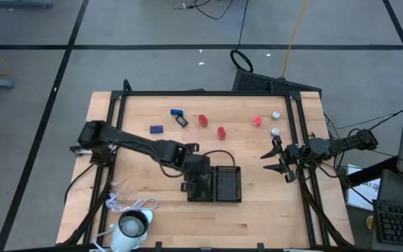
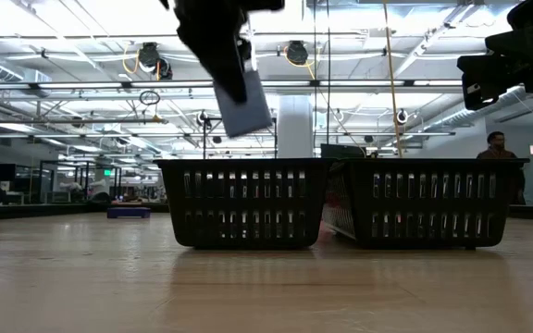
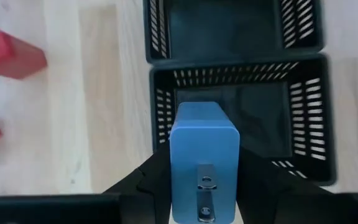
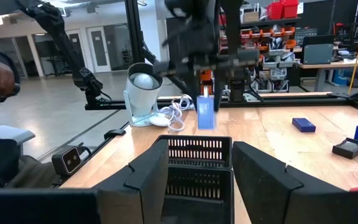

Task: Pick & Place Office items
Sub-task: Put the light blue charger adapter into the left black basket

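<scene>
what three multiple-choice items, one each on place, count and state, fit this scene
1. Where is the left tool?
A. over the left tray
B. at the cup
C. off the table

2. How many red blocks lie on the table?
A. one
B. three
C. six

3. What is the left tool doing?
A. hanging open and empty
B. pressing flat on the wood
C. holding a light blue block

Key: 1 A, the high view shows it above the tray; 2 B, red blocks lie there; 3 C, its fingers flank the block.
</scene>
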`<state>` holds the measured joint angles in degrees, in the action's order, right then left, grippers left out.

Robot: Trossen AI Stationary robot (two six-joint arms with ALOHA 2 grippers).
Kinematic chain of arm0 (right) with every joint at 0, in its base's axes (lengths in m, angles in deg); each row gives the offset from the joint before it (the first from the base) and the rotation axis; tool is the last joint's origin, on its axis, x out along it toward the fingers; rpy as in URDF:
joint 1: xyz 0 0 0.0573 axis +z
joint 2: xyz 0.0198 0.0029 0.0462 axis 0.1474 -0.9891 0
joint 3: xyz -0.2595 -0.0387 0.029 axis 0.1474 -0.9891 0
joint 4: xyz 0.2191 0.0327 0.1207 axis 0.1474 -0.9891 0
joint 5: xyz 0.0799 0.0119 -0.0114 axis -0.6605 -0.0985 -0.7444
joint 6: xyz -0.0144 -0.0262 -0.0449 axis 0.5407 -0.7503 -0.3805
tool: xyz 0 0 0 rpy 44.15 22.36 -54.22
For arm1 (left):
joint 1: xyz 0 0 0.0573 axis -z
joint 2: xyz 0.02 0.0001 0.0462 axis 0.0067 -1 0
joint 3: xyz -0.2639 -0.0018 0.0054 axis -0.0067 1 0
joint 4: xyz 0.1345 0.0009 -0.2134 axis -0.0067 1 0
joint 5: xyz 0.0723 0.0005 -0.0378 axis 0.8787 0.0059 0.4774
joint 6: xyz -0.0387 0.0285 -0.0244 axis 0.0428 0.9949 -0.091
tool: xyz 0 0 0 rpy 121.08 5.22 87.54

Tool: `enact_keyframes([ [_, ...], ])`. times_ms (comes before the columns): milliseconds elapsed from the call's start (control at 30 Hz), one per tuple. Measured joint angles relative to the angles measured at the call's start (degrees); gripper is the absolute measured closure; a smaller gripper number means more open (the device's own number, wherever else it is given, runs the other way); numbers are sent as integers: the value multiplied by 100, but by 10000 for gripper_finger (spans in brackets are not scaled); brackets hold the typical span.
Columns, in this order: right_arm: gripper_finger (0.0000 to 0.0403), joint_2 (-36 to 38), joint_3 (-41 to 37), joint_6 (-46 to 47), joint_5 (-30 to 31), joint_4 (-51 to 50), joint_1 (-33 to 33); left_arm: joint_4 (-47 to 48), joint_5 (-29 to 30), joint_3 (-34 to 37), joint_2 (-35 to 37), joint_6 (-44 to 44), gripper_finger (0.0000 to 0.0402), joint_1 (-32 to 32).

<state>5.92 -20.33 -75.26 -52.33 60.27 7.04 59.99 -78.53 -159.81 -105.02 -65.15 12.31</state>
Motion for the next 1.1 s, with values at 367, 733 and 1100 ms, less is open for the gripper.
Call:
enact_keyframes([
  [367,234,0,0,-1,0,2,-1,87,29,0,-705,-496,281,15],
  [733,234,-2,1,-1,0,0,1,-11,100,122,-785,-674,280,13],
  [1100,234,-2,0,0,-1,2,0,-35,252,122,-785,-790,266,11],
])
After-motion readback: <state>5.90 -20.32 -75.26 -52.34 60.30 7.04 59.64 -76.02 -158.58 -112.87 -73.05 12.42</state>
